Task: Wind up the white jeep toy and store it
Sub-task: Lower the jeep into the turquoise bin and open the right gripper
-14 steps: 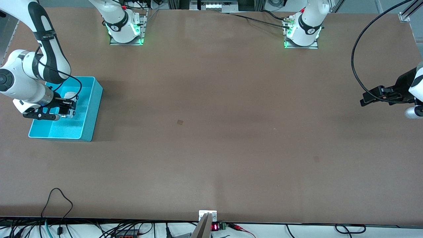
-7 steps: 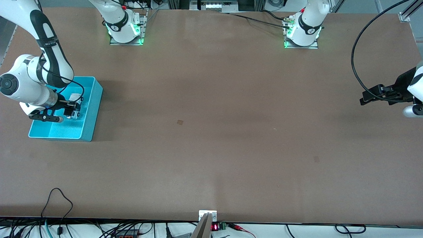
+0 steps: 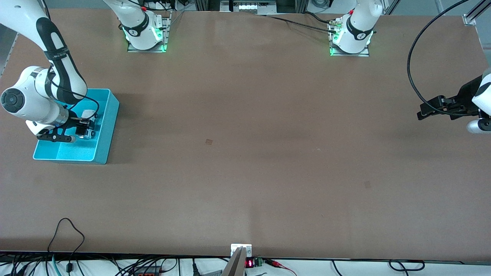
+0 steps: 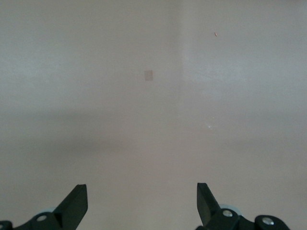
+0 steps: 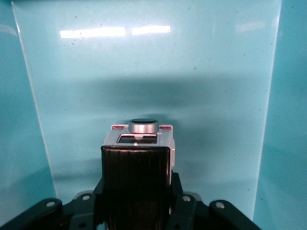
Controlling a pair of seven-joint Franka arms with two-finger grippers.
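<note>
Your right hand (image 3: 87,129) grips the white jeep toy (image 5: 139,143) low inside the cyan bin (image 3: 109,126), walls close around; your left hand (image 4: 141,203) waits wide over bare bench (image 3: 245,153)

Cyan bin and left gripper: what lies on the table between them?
Nothing: in the front view only bare table separates the cyan bin from the left gripper.

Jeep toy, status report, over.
Right gripper shut on jeep, inside the bin. Left gripper open, waiting over bare table at its own end. Nothing in the way.
</note>
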